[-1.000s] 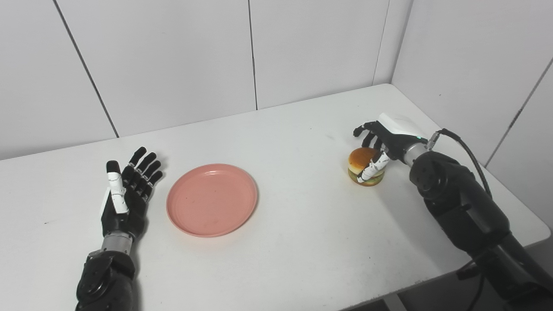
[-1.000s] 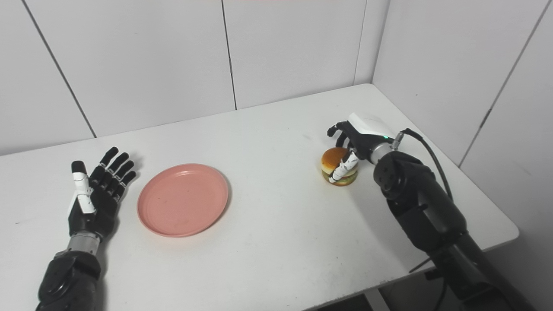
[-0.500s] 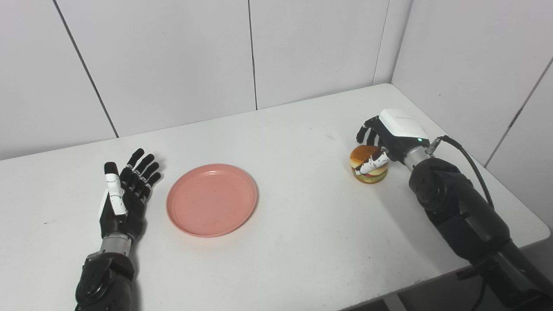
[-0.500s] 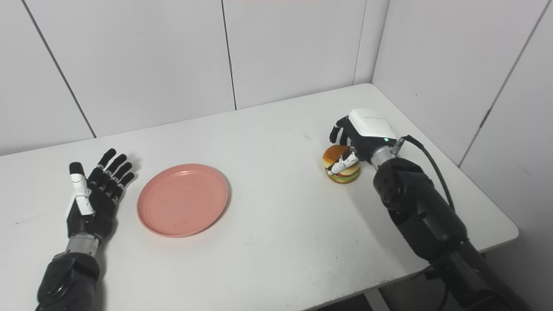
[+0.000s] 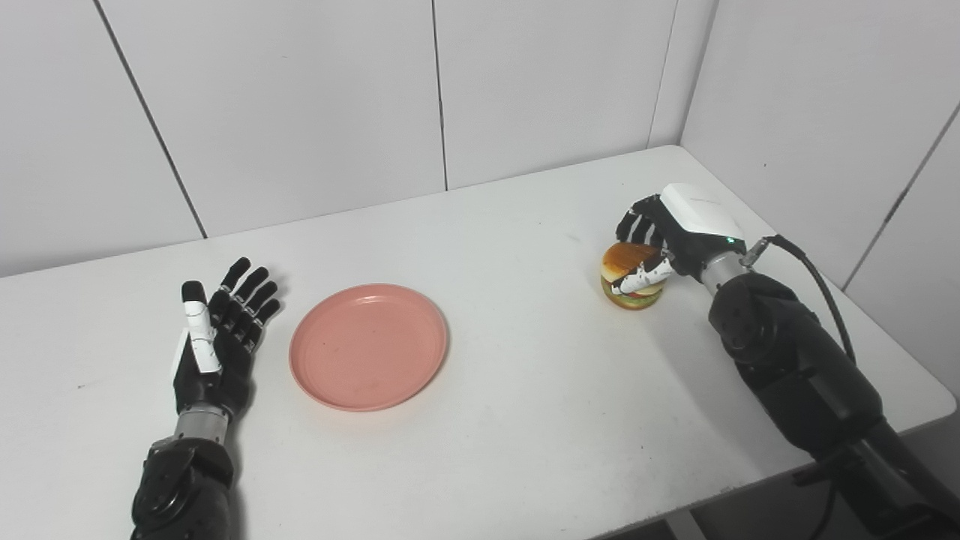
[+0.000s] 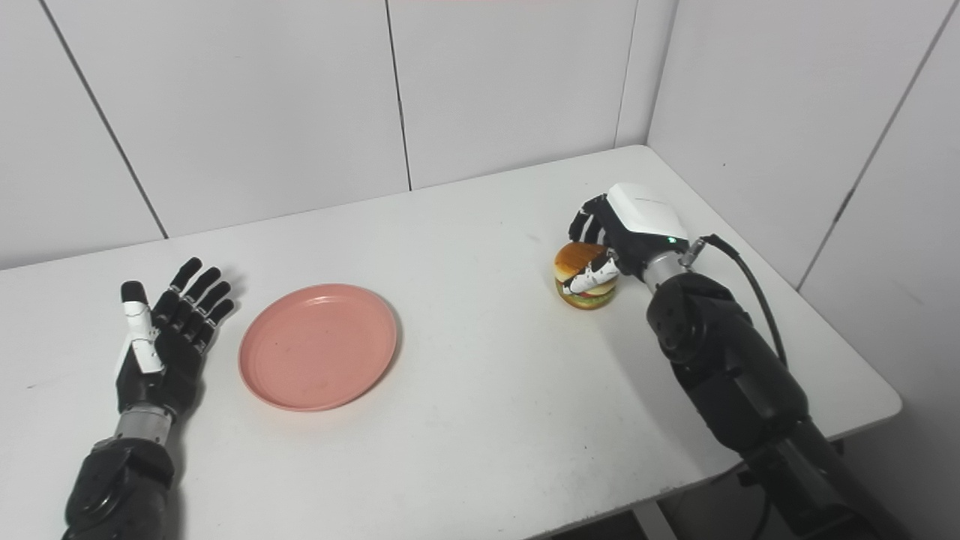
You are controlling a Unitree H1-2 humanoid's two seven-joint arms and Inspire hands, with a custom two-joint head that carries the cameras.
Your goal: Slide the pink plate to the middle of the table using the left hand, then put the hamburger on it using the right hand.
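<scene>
The pink plate lies flat on the white table, left of its middle. My left hand rests palm up just left of the plate, fingers spread, holding nothing and not touching the rim. At the right, the hamburger with its tan bun sits in my right hand, whose thumb crosses its front and whose fingers curl behind it. The burger looks raised slightly off the table. In the right eye view the hamburger and right hand appear the same way.
White wall panels close the table at the back and on the right, meeting in a corner. The table's right edge runs close past my right forearm. A black cable loops off the right wrist.
My right hand has closed around the hamburger and carried it slightly up and to the left. The left hand and the plate have stayed put.
</scene>
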